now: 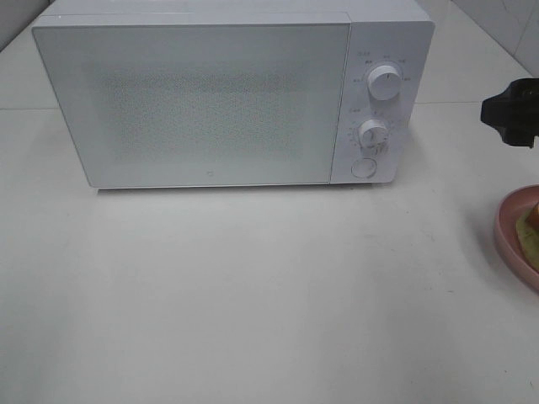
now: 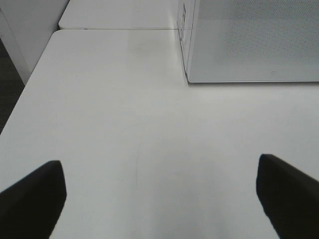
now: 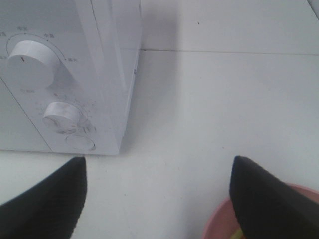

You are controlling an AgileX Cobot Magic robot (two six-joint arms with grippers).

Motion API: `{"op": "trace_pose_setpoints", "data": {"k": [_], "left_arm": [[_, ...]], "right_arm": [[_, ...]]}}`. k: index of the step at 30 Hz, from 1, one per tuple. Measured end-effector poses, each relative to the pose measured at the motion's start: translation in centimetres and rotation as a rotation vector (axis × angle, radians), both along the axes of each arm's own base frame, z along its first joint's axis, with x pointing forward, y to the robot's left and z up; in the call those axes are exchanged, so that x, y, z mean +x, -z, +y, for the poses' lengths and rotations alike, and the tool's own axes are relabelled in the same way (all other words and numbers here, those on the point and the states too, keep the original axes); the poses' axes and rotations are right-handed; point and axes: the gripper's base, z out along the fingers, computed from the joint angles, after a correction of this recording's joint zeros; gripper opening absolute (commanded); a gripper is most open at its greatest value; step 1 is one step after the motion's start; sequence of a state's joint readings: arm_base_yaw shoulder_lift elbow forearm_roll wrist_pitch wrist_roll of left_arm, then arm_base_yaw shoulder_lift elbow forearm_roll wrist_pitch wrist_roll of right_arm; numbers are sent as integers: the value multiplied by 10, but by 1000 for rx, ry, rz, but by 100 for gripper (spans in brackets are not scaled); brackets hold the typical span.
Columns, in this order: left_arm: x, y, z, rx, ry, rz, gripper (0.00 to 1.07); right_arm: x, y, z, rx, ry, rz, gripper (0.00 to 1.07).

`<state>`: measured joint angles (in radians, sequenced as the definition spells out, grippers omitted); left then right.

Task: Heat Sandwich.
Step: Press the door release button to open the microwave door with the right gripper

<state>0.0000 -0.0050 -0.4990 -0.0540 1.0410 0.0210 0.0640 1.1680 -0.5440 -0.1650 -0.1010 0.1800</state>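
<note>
The sandwich (image 1: 530, 229), pale yellow-green with an orange bit, lies on a round pink plate (image 1: 504, 220) cut off by the right edge of the exterior view. The white microwave (image 1: 210, 93) stands at the back with its door shut. My right gripper (image 3: 159, 199) is open and empty, hovering above the table between the microwave's control side and the plate (image 3: 217, 226). It shows as a black shape (image 1: 512, 112) at the right edge of the exterior view. My left gripper (image 2: 159, 199) is open and empty over bare table, left of and in front of the microwave (image 2: 249, 40).
The microwave panel has two white knobs (image 1: 385, 85) (image 1: 372, 133) and a round button (image 1: 363, 167). They also show in the right wrist view: knobs (image 3: 30, 59) (image 3: 62, 115), button (image 3: 79, 143). The white table (image 1: 253, 295) runs in front; its left edge (image 2: 20, 94) shows in the left wrist view.
</note>
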Motion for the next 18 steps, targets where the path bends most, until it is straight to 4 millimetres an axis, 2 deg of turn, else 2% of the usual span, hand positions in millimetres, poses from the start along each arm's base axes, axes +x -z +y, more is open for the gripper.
{"op": "trace_pose_setpoints", "data": {"k": [8,13,18], "left_arm": [[0,0,0,0,0,0,98],[0,0,0,0,0,0,98],[0,0,0,0,0,0,98]], "right_arm": [[4,39,5,57,-36,-146,76],[-1,48,7,75,-17,-188,76],[-12,59,24,27,-38,-279,76]]}}
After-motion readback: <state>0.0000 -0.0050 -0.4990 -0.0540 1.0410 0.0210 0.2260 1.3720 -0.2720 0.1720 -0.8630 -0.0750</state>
